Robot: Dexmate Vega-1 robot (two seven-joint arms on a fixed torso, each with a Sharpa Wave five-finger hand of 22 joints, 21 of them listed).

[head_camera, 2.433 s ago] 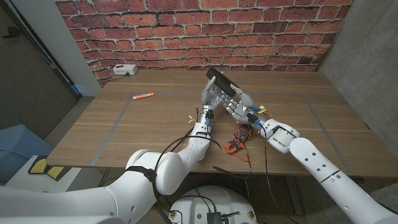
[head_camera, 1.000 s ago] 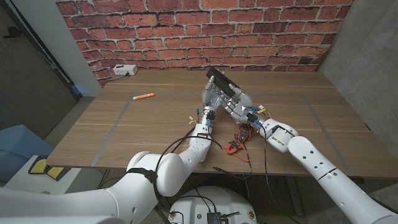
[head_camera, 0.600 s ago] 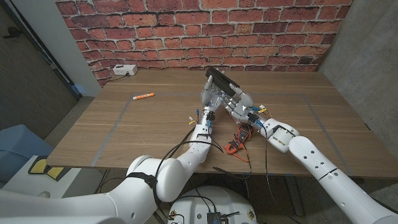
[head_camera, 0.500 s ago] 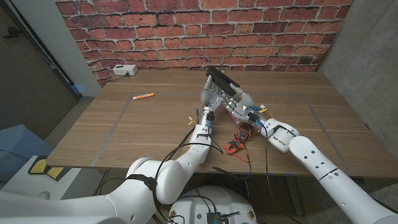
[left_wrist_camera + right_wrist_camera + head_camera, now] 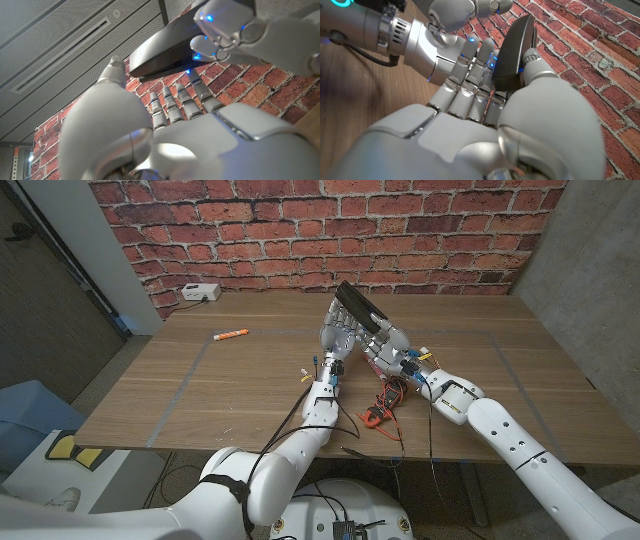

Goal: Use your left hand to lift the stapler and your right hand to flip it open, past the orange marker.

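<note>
Two robot hands meet at mid-counter, stapler raised between them. At far left the orange marker (image 5: 231, 334) lies on the counter (image 5: 200, 390), well apart from the action. Left robot hand (image 5: 340, 330) stands upright, fingers open beside the stapler. Stapler (image 5: 361, 307) is black, tilted, clear of the counter, its upper end toward the brick wall. Right robot hand (image 5: 388, 347) presses in from the other side, fingertips (image 5: 530, 59) on the stapler's dark arm (image 5: 514, 50), gripping it. Judgement: rigid, moderately heavy, smooth plastic shell, likely slippery; spring hinge will resist. Best hold: base pinned low by left, right pulling the top arm near its free end.
</note>
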